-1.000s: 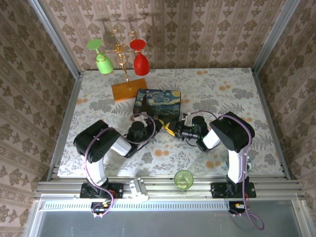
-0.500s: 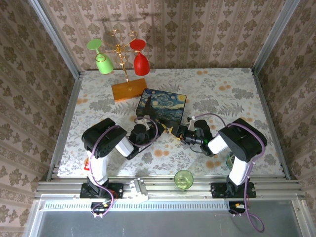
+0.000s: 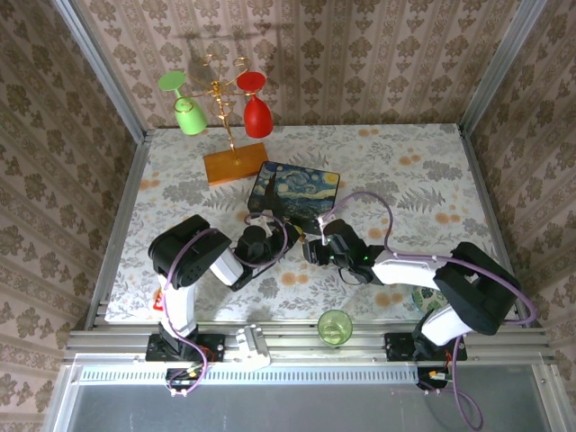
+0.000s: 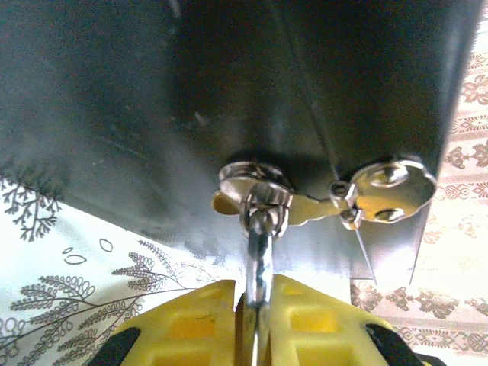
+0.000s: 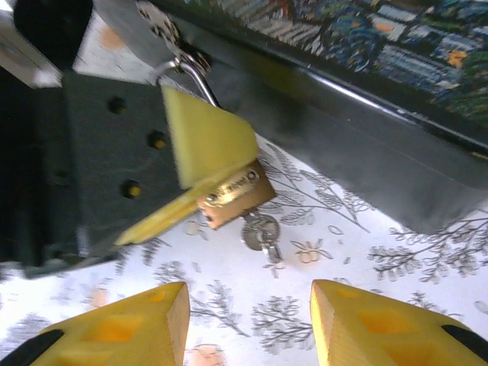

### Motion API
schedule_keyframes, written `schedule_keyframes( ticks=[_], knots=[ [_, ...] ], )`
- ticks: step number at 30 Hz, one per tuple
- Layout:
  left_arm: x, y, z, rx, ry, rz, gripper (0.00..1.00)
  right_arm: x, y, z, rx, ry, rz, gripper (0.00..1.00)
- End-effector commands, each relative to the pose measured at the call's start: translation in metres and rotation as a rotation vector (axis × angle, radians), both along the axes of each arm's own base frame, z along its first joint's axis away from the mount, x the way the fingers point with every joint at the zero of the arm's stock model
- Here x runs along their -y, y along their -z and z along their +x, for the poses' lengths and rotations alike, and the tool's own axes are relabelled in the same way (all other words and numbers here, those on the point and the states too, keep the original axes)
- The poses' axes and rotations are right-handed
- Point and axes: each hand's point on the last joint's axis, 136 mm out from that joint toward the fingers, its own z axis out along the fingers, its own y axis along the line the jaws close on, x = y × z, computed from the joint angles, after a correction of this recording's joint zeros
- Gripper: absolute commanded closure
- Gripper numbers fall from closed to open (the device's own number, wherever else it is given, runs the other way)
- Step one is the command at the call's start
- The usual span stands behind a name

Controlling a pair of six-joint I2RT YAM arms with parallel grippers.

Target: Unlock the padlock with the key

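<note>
In the right wrist view the brass padlock [image 5: 232, 200] hangs by its thin shackle [image 5: 200, 82] from the clasp of the dark blue painted box [image 5: 358, 99]. The left arm's yellow fingers [image 5: 206, 137] are pinched on its upper part. A small silvery key [image 5: 261, 232] sticks out of the padlock's underside, just above the floral cloth. My right gripper [image 5: 250, 320] is open a short way in front of the key, touching nothing. In the left wrist view my left gripper [image 4: 255, 320] is shut on the padlock's shackle [image 4: 258, 259] below the box clasp [image 4: 381, 187]. Both grippers [image 3: 277, 227] [image 3: 310, 249] meet at the box's [image 3: 295, 191] near edge.
A gold rack with a green and a red glass [image 3: 225, 99] stands on a wooden base [image 3: 236, 164] behind the box. A green cup [image 3: 335, 326] sits at the near table edge between the arm bases. Patterned walls close in the table.
The box turned and shifted slightly right early on. The right arm swung its elbow out to the right and stretched low; its gripper edged toward the near table edge. The left gripper kept its hold.
</note>
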Motion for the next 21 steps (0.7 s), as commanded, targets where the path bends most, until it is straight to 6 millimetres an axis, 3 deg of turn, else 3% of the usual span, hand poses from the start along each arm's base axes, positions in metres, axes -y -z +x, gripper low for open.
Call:
schedule_keyframes(
  ticks=[1, 6, 15, 17, 21],
  knots=[
    [-0.003, -0.005, -0.005, -0.015, 0.001, -0.022, 1.00, 0.017, 0.020, 0.004, 0.073, -0.048, -0.300, 0.52],
    [-0.005, -0.002, -0.009, -0.025, 0.005, -0.016, 1.00, 0.012, 0.024, 0.015, 0.183, -0.062, -0.470, 0.49],
    [-0.002, -0.006, -0.012, -0.037, 0.020, -0.032, 1.00, -0.024, 0.015, 0.026, 0.341, -0.082, -0.483, 0.54],
    [0.001, -0.006, -0.014, -0.043, 0.036, -0.027, 1.00, -0.029, 0.016, 0.029, 0.358, -0.085, -0.501, 0.57],
    [-0.002, -0.003, -0.016, -0.048, 0.032, -0.011, 1.00, -0.030, 0.021, 0.031, 0.337, -0.096, -0.534, 0.72]
  ],
)
